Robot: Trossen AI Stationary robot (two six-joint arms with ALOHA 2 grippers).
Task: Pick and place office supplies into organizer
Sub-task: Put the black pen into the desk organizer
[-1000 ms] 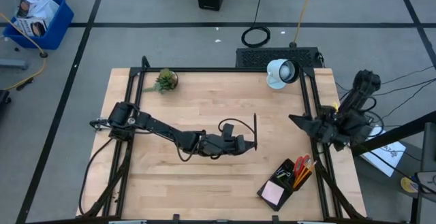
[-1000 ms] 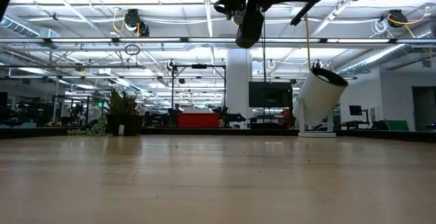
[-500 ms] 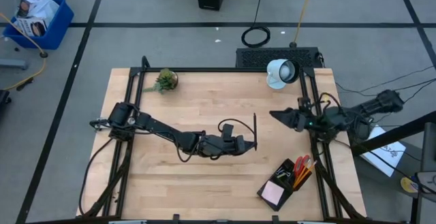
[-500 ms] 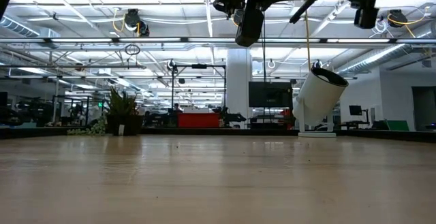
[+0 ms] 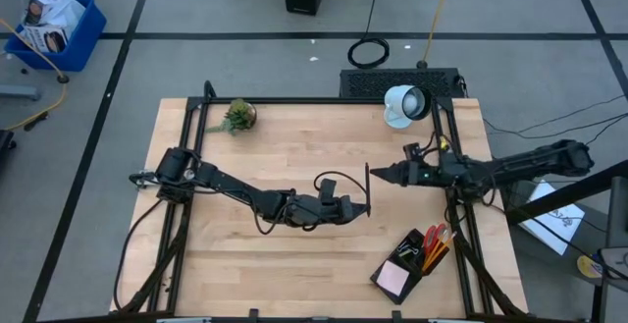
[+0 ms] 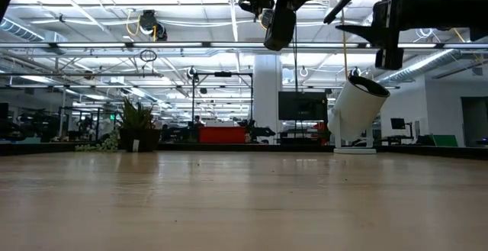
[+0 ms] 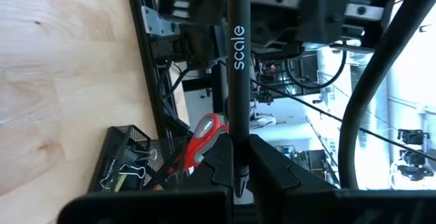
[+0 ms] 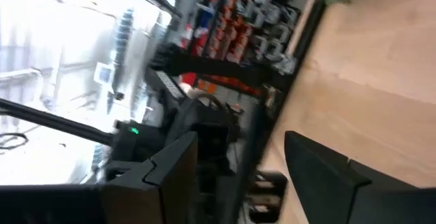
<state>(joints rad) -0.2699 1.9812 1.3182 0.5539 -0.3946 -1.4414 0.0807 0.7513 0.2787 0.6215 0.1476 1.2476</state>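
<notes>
A black pen is gripped upright at frame centre by the left hand. The organizer lies lower right, below the right hand, which is spread wide.

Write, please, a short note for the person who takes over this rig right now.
Left hand: over the table's middle, shut on a black pen marked "scale", held off the wood.
Right hand: open, empty, stretched in from the right edge toward the pen.
Organizer: near right corner; scissors, pencils and pink sticky-note pad are in it.
Left: get this pen into the organizer.
</notes>
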